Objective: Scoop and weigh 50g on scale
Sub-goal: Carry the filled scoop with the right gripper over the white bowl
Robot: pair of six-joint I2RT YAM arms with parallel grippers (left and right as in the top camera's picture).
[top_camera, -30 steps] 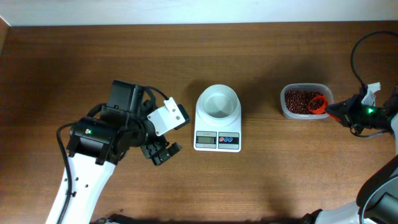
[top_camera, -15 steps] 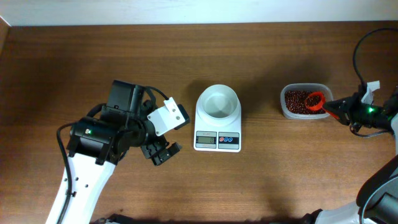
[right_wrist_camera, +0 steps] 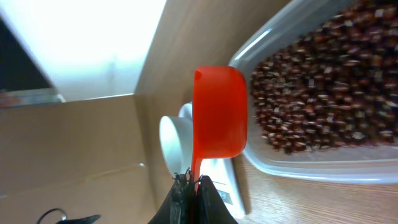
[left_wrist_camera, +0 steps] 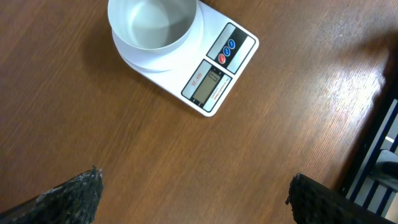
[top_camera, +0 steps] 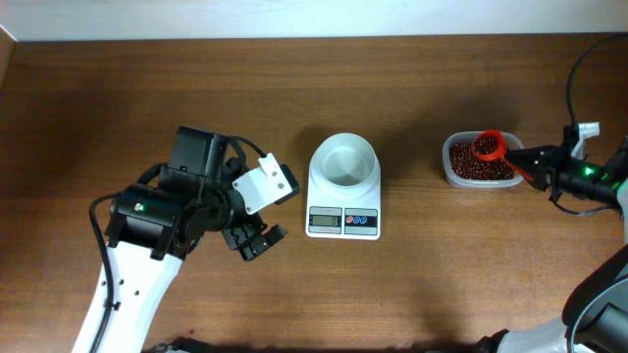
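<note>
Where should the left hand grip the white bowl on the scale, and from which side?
Probably the rim of the round white bowl, from above on its left edge, one finger inside: it sits upright and empty, and the open left hand is nearest.

Glossy plastic scale (left_wrist_camera: 186,62), slightly shiny wooden table (left_wrist_camera: 124,155)

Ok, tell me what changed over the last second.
The red scoop, clamped in the right pincer, moved from the near-right side of the clear tub toward its far edge, and now seems to carry beans. Nothing was grabbed or released. The scale, its empty bowl, the tub and the open left pincer stayed put.
</note>
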